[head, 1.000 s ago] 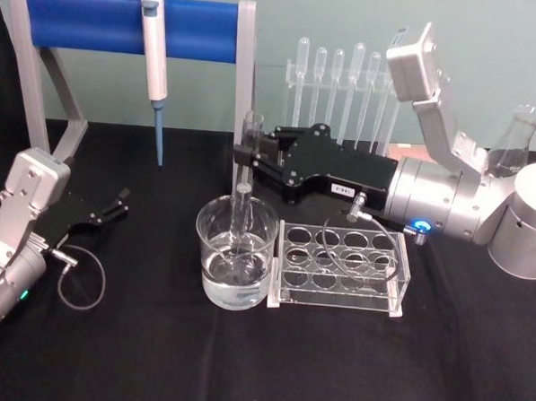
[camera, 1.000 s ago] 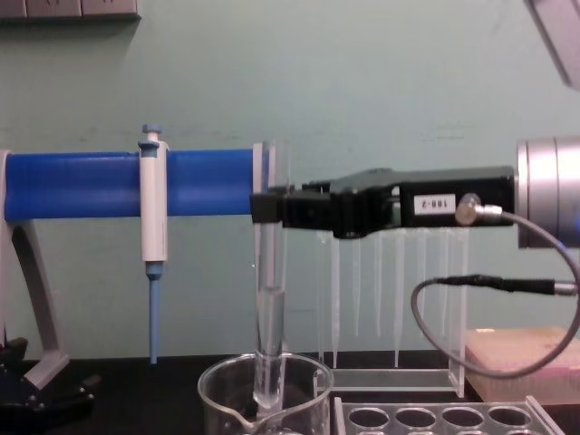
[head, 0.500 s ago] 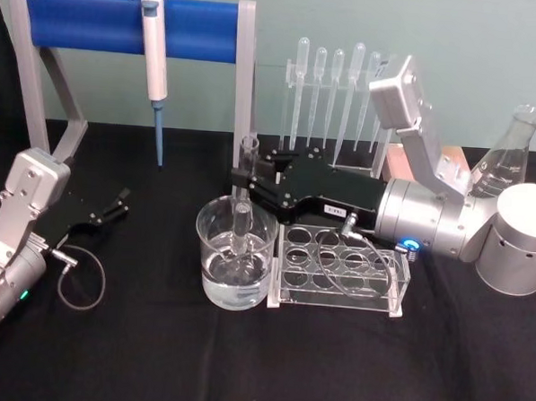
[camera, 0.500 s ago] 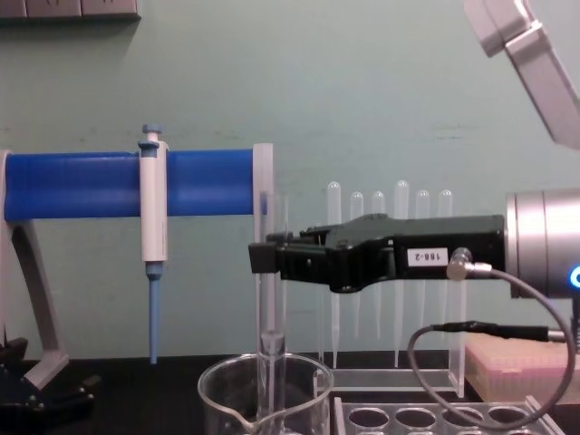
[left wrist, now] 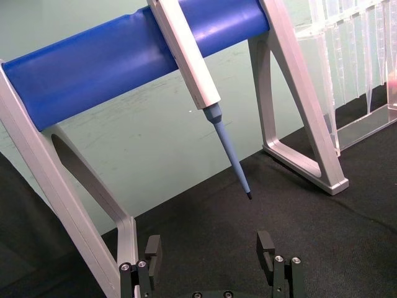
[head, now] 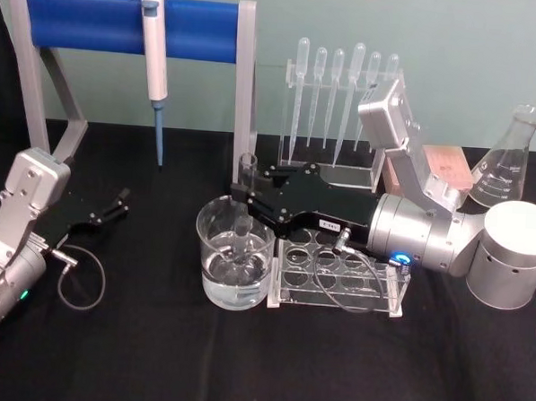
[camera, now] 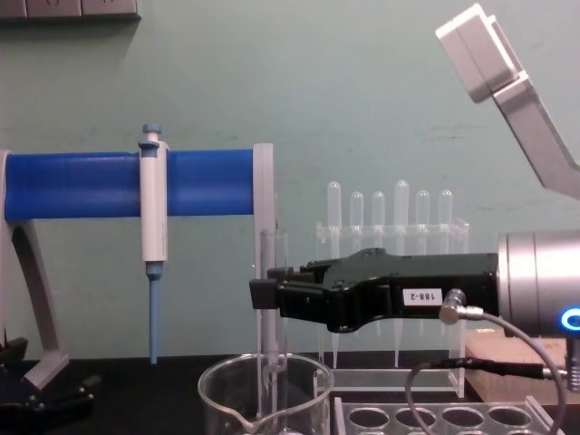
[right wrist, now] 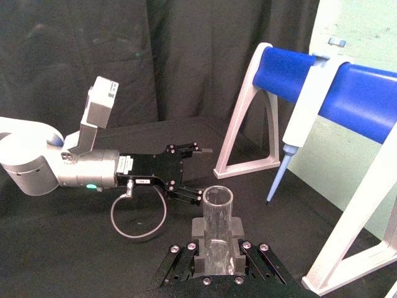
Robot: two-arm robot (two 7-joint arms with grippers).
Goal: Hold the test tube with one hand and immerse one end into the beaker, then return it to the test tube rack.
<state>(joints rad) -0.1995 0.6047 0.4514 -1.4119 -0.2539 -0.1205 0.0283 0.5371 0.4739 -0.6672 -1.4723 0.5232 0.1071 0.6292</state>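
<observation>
The right gripper (head: 242,194) clamps its fingers on the upright test tube (head: 246,171), lower end inside the beaker (head: 203,242); the left gripper (head: 118,203) sits open-fingered.

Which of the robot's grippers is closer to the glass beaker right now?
Right. The right gripper holds the test tube dipped into the beaker; the left gripper sits apart, to its left.

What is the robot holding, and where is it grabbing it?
The right end effector grips the glass tube just below its rim. The left end effector holds nothing.
</observation>
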